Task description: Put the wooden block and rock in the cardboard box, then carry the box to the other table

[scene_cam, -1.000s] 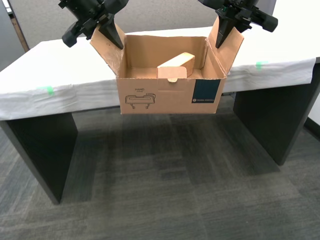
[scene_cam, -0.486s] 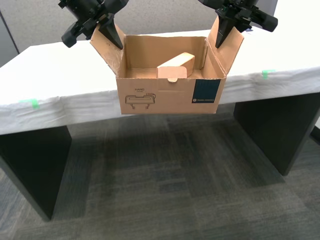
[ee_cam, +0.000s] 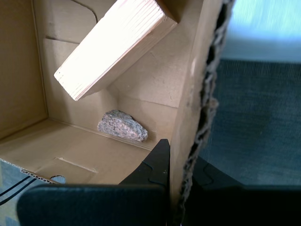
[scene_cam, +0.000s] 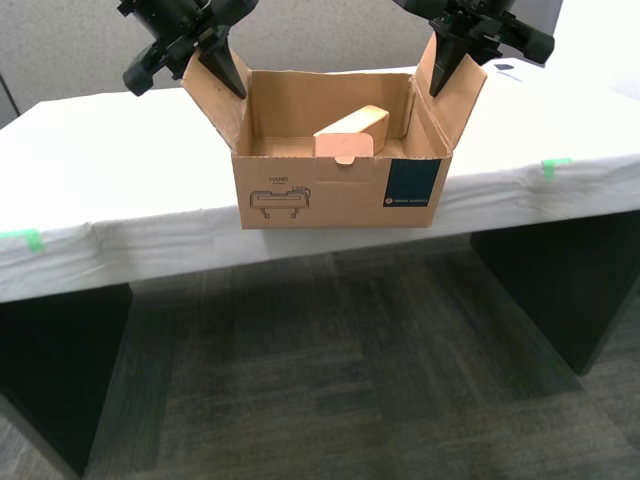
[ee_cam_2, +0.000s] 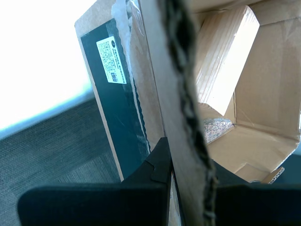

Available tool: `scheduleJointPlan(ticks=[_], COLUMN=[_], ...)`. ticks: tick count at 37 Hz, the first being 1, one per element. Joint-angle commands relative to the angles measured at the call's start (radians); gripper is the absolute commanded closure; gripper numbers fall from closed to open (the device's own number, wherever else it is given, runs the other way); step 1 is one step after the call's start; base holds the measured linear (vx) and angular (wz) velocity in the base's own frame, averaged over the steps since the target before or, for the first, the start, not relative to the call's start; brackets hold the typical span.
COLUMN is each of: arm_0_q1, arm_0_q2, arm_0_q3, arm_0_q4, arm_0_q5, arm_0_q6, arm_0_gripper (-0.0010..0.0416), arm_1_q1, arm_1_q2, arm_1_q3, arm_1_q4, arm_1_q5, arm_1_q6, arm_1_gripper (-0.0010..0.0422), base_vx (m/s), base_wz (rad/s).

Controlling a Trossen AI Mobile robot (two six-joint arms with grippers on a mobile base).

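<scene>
Small lumpy beige-grey rock (ee_cam: 122, 125) hidden in the exterior view behind the brown corrugated cardboard box (scene_cam: 340, 190) front wall, light tan wooden block (scene_cam: 352, 128) lower part hidden likewise, both arms cut off by that view's top edge, label print too small to read

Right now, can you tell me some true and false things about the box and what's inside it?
1. The wooden block lies flat on the floor of the cardboard box. False: it leans tilted against a wall.
2. The rock is inside the box. True.
3. My first gripper is open, touching nothing. False: it pinches a side flap.
4. My second gripper clamps a side flap. True.
5. The table has green tape marks. True.
</scene>
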Motion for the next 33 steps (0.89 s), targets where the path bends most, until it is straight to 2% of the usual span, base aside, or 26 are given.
scheduleJointPlan(ticks=[1,20,26,33], arm_0_q1=[0.005,0.014,0.023,0.037], arm_0_q2=[-0.001,-0.001,-0.001,-0.001], arm_0_q3=[0.002,0.002,0.002,0.002], arm_0_q4=[0.019,0.026,0.028,0.029], arm_0_q5=[-0.022,-0.023,-0.023,-0.023], arm_0_q6=[-0.002,0.003,0.003,0.003], arm_0_gripper=[0.0406,0.0406,0.0406,0.0406], arm_1_q1=[-0.003,-0.003,-0.003,-0.005], arm_1_q2=[0.0,0.0,0.0,0.0], arm_1_q3=[0.002,0.002,0.002,0.002], arm_1_q4=[0.013,0.042,0.04,0.04], arm_1_q5=[0.021,0.015,0.015,0.016], arm_1_q6=[-0.004,0.0,0.053,0.088], arm_1_gripper=[0.0413,0.0413,0.0413,0.0413], base_vx=[0.194,0.188,0.183,0.185], base_wz=[0.041,0.074,0.109,0.137])
